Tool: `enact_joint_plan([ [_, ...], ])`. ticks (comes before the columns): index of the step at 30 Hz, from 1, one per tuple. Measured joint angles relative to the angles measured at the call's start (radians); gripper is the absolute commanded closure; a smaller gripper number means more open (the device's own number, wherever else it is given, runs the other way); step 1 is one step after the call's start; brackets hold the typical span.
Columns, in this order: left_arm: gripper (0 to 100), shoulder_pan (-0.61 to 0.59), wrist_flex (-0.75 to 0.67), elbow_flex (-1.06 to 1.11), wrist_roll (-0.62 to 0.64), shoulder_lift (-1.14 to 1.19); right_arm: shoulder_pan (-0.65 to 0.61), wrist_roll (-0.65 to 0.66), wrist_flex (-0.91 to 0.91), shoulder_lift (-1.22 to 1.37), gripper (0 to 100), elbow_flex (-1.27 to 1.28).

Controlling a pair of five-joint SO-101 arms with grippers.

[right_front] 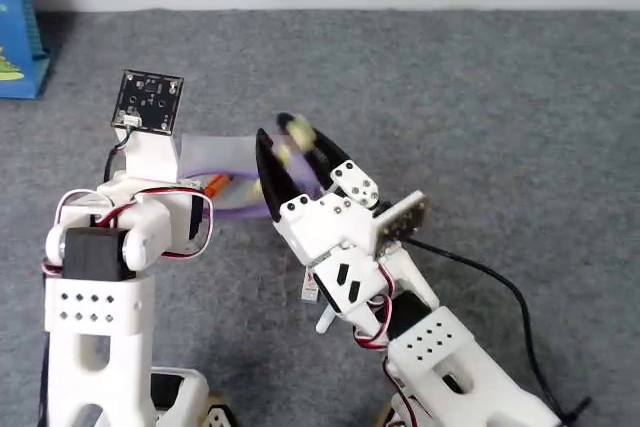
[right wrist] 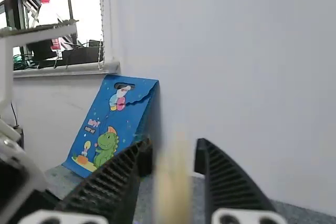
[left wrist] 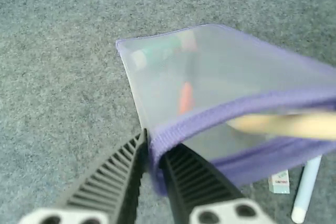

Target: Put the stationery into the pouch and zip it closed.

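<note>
My left gripper [left wrist: 151,153] is shut on the purple edge of a translucent pouch [left wrist: 220,72], holding its mouth up off the carpet. Green and orange items show through the pouch wall. My right gripper [right_front: 275,137] is part open around a cream stick [right_front: 298,131] and stands at the pouch [right_front: 215,162] opening. The cream stick [left wrist: 286,124] lies across the open mouth, and it sits blurred between the right gripper [right wrist: 172,148] fingers. A white pen [left wrist: 307,190] and a small eraser [left wrist: 279,182] lie on the carpet beside the pouch.
Grey carpet [right_front: 480,97] covers the table. A blue gift bag with a dinosaur [right wrist: 113,129] leans against the wall at the far left corner [right_front: 15,32]. Both arm bases stand at the near edge.
</note>
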Motion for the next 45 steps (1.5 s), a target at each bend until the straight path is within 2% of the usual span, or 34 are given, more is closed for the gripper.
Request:
enact_joint_plan([
  [5, 99, 0.003, 0.025, -0.028, 0.0, 0.0, -0.046, 0.032, 0.192, -0.175, 81.1, 0.002],
  [12, 99, 0.003, 0.046, -0.091, 0.043, 0.0, -0.037, 0.034, 0.52, -0.491, 81.1, 0.002],
  [17, 99, 0.003, 0.049, -0.133, 0.055, 0.0, 0.084, -0.017, 0.835, -0.647, 81.2, 0.002],
  [22, 99, 0.0, 0.063, -0.141, 0.057, 0.0, 0.201, -0.097, 1.12, -0.664, 81.2, 0.002],
  [27, 99, 0.0, 0.063, -0.141, 0.057, 0.0, 0.239, -0.172, 1.264, -0.577, 81.2, 0.002],
  [36, 99, 0.0, 0.063, -0.141, 0.057, 0.0, 0.348, -0.233, 1.272, -0.207, 81.2, -0.003],
  [45, 99, 0.0, 0.063, -0.141, 0.057, 0.0, 0.384, -0.305, 1.272, 0.227, 81.2, -0.212],
])
